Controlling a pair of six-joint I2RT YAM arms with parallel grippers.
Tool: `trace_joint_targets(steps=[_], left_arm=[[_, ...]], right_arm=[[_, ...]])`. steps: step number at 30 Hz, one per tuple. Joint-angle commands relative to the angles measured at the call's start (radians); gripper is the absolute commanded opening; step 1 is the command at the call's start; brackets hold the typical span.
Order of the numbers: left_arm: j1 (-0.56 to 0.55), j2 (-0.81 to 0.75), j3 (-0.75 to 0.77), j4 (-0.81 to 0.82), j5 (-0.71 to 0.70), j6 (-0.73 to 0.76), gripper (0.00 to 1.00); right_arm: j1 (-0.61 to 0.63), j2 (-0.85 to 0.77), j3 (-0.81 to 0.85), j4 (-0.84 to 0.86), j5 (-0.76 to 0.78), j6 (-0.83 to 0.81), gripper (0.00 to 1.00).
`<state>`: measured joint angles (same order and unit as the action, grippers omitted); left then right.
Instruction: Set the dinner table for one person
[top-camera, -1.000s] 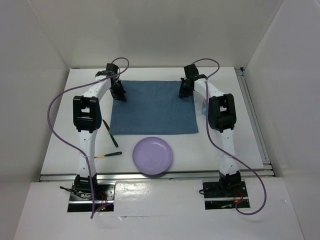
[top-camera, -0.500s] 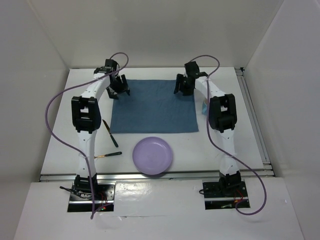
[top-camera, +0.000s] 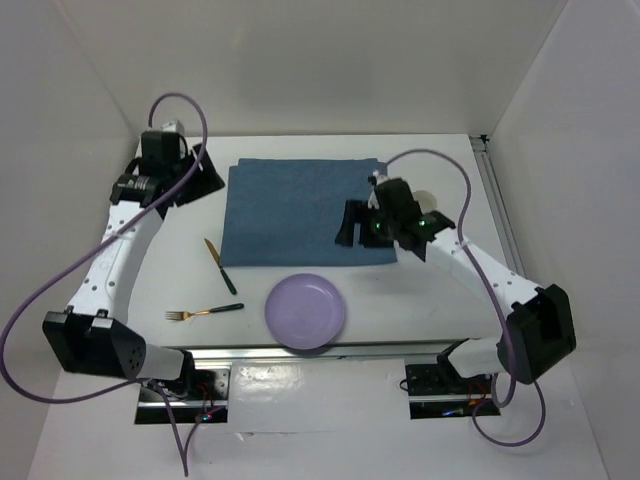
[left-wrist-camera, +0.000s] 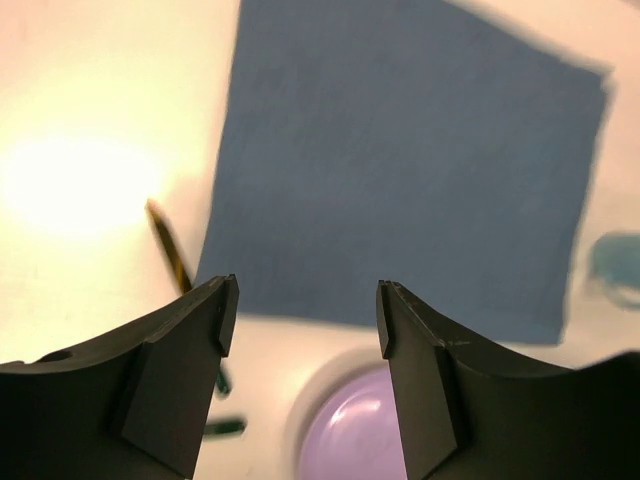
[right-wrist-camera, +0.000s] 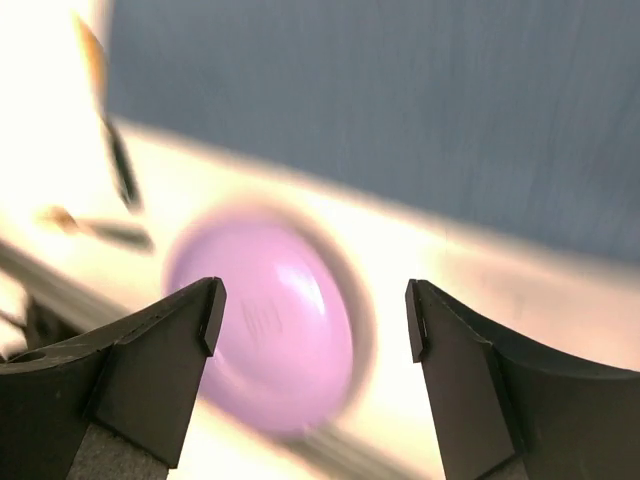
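Note:
The dinner table is a white top with a blue placemat spread flat on its far middle. A purple plate sits on the bare top in front of the mat. A knife and a fork lie to the mat's left. My left gripper hovers open off the mat's far left corner, looking down on the mat and the plate. My right gripper hangs open over the mat's near right corner, with the plate blurred beneath it. Neither gripper holds anything.
Metal rails run along the table's right edge and front edge. A blurred teal object lies just right of the mat. White walls enclose the table on three sides.
Both grippers opened and left the mat's far corners. The left arm swung out to the left. The right arm swung towards the mat's near right corner.

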<state>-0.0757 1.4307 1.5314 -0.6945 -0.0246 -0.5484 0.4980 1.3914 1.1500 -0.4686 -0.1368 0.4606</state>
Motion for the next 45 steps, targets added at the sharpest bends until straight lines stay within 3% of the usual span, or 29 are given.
trace_joint_targets(steps=[1, 6, 11, 16, 20, 21, 24, 27, 31, 38, 45], left_arm=[[-0.004, -0.082, -0.224, 0.068, -0.005, -0.056, 0.74], [-0.013, -0.138, -0.361, 0.049, 0.009, -0.074, 0.74], [-0.013, -0.162, -0.43, 0.033, -0.021, -0.1, 0.74], [-0.013, -0.193, -0.487, 0.043, -0.047, -0.122, 0.74], [-0.013, -0.184, -0.496, 0.052, -0.06, -0.122, 0.74], [-0.013, -0.184, -0.487, 0.052, -0.07, -0.122, 0.73], [-0.013, -0.184, -0.478, 0.043, -0.081, -0.122, 0.73], [-0.013, -0.196, -0.468, 0.033, -0.104, -0.131, 0.73], [-0.013, -0.214, -0.449, 0.01, -0.158, -0.153, 0.71], [0.022, -0.182, -0.401, -0.06, -0.166, -0.134, 0.71], [0.031, -0.216, -0.457, -0.051, -0.124, -0.105, 0.73]], right_arm=[[0.065, -0.077, -0.22, -0.031, -0.029, 0.137, 0.85], [0.187, -0.124, -0.398, 0.019, -0.089, 0.242, 0.88], [0.223, -0.033, -0.418, 0.091, -0.098, 0.251, 0.88], [0.26, 0.089, -0.398, 0.145, -0.073, 0.242, 0.79], [0.296, 0.136, -0.38, 0.154, -0.038, 0.242, 0.61], [0.297, 0.136, -0.368, 0.154, -0.029, 0.242, 0.39], [0.321, 0.127, -0.296, 0.061, 0.037, 0.233, 0.01], [0.33, 0.074, -0.191, -0.047, 0.112, 0.196, 0.0], [0.229, 0.073, -0.037, -0.068, 0.112, 0.094, 0.0], [0.018, 0.409, 0.299, -0.007, 0.101, 0.049, 0.0], [-0.045, 0.7, 0.571, -0.008, 0.08, 0.105, 0.0]])
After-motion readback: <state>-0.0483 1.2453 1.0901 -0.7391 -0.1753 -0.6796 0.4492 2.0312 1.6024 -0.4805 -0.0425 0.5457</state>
